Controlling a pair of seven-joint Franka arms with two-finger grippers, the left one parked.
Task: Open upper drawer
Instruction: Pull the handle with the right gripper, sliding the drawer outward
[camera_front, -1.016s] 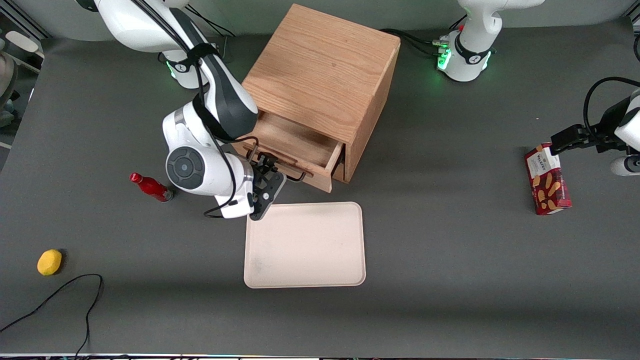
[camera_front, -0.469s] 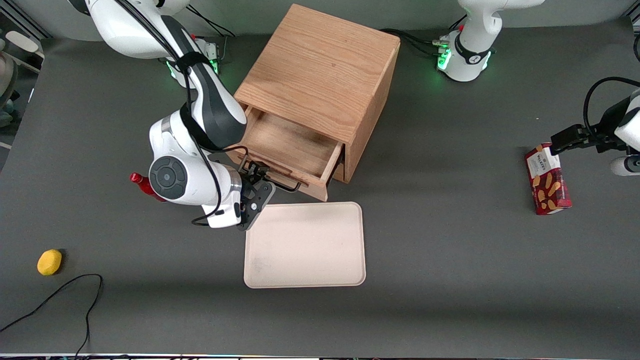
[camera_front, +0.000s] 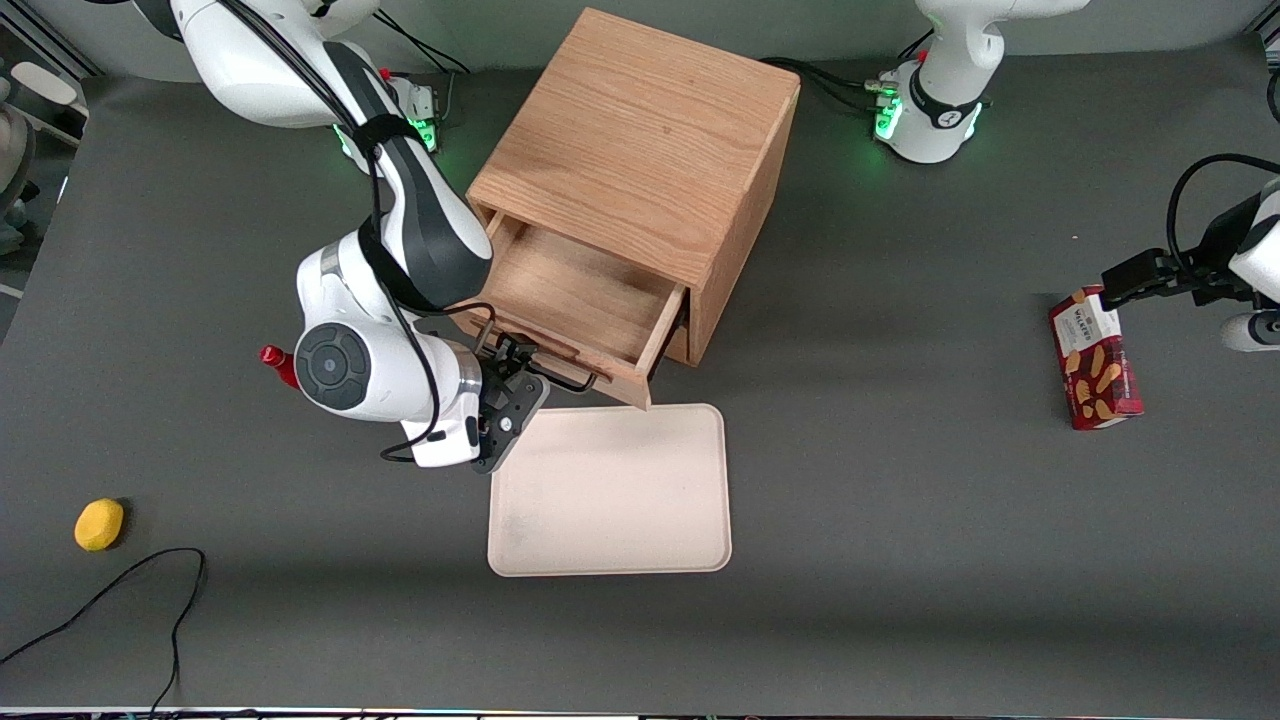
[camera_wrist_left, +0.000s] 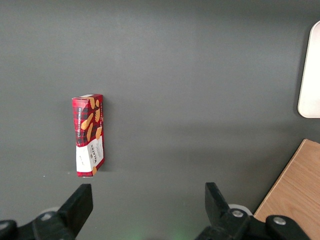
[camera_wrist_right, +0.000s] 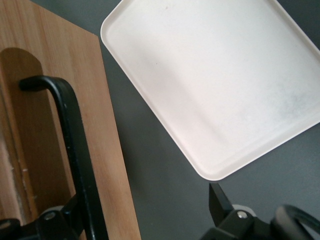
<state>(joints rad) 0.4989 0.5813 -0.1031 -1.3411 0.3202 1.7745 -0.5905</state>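
The upper drawer (camera_front: 575, 290) of the oak cabinet (camera_front: 640, 130) stands pulled well out, and its bare wooden floor shows. Its thin black wire handle (camera_front: 560, 380) runs along the drawer front (camera_wrist_right: 107, 150). My right gripper (camera_front: 510, 365) is at the handle's end toward the working arm's end of the table. In the right wrist view the gripper (camera_wrist_right: 147, 200) is open. The handle bar (camera_wrist_right: 75, 145) crosses just in front of one finger, while the second finger (camera_wrist_right: 218, 202) stands far off over the grey table.
A cream tray (camera_front: 610, 490) lies just in front of the open drawer, nearer the camera. A red bottle (camera_front: 278, 362) lies beside my arm's wrist, with a yellow lemon (camera_front: 99, 524) and a black cable (camera_front: 120, 590) nearer the camera. A red cookie box (camera_front: 1095, 360) lies toward the parked arm's end.
The upper drawer has slid farther out of the cabinet toward the tray. My gripper and wrist moved with the handle, nearer the camera and toward the working arm's end.
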